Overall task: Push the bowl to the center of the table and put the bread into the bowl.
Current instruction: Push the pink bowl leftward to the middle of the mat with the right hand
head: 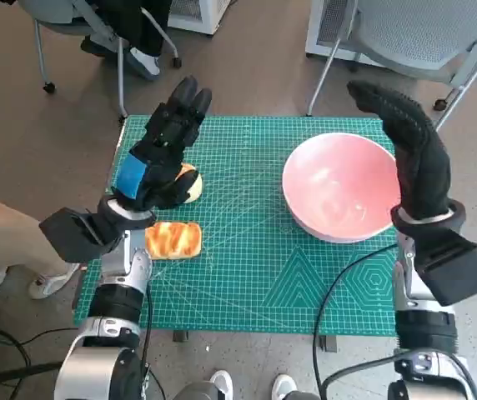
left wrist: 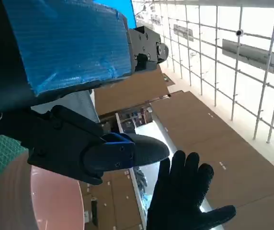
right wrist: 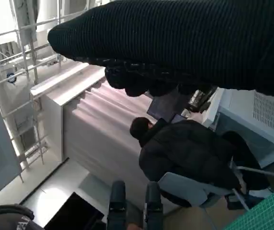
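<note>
The right hand point(head: 412, 154) stood beside the pink bowl point(head: 339, 186), on its outer side, gloved fingers bent and together, holding nothing. Palm faced the bowl's rim, but whether it touched could not be told from the head view. The bowl sat right of the mat's middle, so the push looked not yet begun.

Over on the other side, the left hand point(head: 162, 154) hovered with fingers spread and empty. Just beneath its palm lay a pale round bun point(head: 191, 185), partly hidden, and nearer the wrist lay the bread point(head: 173, 240), a golden ridged loaf flat on the green cutting mat point(head: 247, 275). In the left wrist view the black fingers point(left wrist: 127, 151) were apart, with the bowl's rim behind them.

Judging by looks, the bowl was rigid, smooth and light, likely to slide easily on the mat and perhaps spin if pushed off-centre; a flat palm low on its wall, opposite the centre, seemed the safest contact. The bread appeared soft and squashy, so a gentle hold across its long sides, at the middle, would suit.
</note>
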Controlling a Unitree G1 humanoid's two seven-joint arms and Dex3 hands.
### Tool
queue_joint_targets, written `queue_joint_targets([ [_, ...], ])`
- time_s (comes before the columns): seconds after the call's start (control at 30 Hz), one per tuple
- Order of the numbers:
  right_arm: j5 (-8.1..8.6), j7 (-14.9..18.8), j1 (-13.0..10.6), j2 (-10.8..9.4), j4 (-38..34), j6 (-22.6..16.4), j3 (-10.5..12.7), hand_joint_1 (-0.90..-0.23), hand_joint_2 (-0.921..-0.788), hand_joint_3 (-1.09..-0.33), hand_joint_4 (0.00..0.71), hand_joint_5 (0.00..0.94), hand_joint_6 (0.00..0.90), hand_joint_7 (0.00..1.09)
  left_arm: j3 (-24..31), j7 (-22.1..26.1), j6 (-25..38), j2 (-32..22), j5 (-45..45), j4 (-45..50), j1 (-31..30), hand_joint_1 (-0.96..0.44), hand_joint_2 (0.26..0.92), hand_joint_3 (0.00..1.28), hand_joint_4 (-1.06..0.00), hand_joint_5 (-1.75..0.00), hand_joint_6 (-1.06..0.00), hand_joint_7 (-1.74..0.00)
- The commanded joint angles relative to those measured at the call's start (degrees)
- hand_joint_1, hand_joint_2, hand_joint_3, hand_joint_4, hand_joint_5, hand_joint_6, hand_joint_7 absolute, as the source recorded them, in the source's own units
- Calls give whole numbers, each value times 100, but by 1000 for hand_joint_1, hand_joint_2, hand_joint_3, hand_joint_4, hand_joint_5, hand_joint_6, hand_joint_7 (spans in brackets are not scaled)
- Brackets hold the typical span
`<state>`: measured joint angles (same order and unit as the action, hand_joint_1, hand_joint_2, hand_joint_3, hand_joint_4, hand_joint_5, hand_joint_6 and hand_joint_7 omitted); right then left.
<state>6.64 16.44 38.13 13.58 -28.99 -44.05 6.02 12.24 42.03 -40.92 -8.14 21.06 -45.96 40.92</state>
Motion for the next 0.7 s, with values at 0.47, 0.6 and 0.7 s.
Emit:
queue_joint_targets([
  [0.47,121,61,-129,115,-113,51,145,-738,-921,-774,185,1,7,460,41,103,6,43,83,-58,61,-724,921,414,1,1,-115,-23],
  [0.6,139,44,-123,223,-219,40,261,-739,-921,-770,186,1,10,460,40,99,-23,51,59,-89,66,-724,921,413,1,1,-115,-24],
  [0.7,148,-3,-73,341,-425,1,403,-739,-921,-770,186,1,12,460,37,92,-30,55,48,-103,69,-724,921,412,1,1,-115,-24],
])
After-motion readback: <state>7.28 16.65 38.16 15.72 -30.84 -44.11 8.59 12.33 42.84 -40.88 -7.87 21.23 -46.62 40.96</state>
